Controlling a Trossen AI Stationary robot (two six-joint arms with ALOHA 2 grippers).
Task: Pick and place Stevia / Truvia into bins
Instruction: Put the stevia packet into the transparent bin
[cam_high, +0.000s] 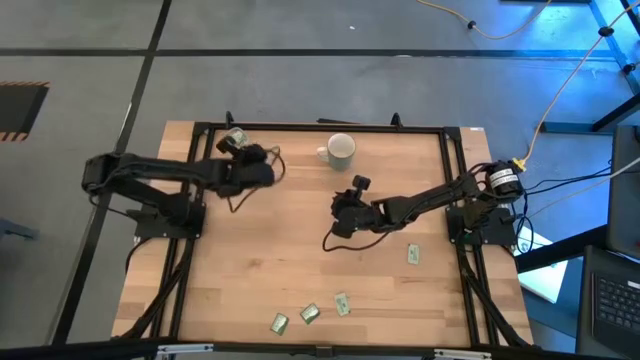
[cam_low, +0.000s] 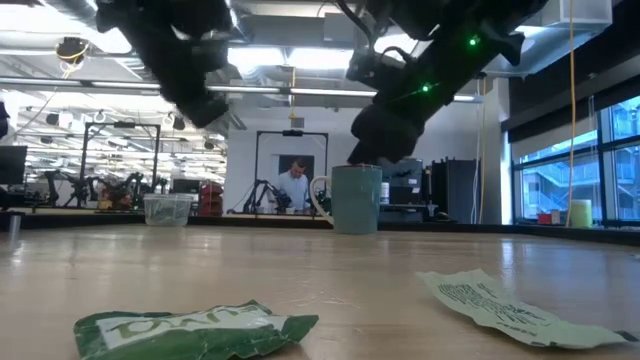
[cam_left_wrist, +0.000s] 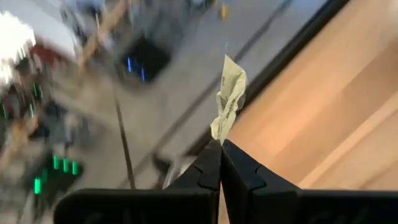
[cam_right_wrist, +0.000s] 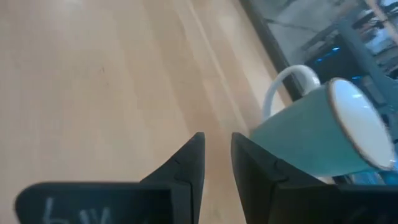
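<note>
A crumpled pale green sachet sticks out beyond the fingertips of my left gripper, which is shut on it. That gripper hovers above the far left part of the table, beside the clear cup, which holds sachets. The pale green mug stands upright on its base at the far middle. My right gripper hangs just near of the mug, open, with nothing between its fingers. Several loose sachets lie flat near the front edge and at the right. My left gripper pinches one end of the sachet between its two fingertips. The rest of the sachet stands out past the fingers, crumpled, and is lifted clear of the table.
The black frame rail runs along the table's far edge behind cup and mug. Two sachets lie close to the low camera. Bare wood lies between the arms. A person stands far off in the room.
</note>
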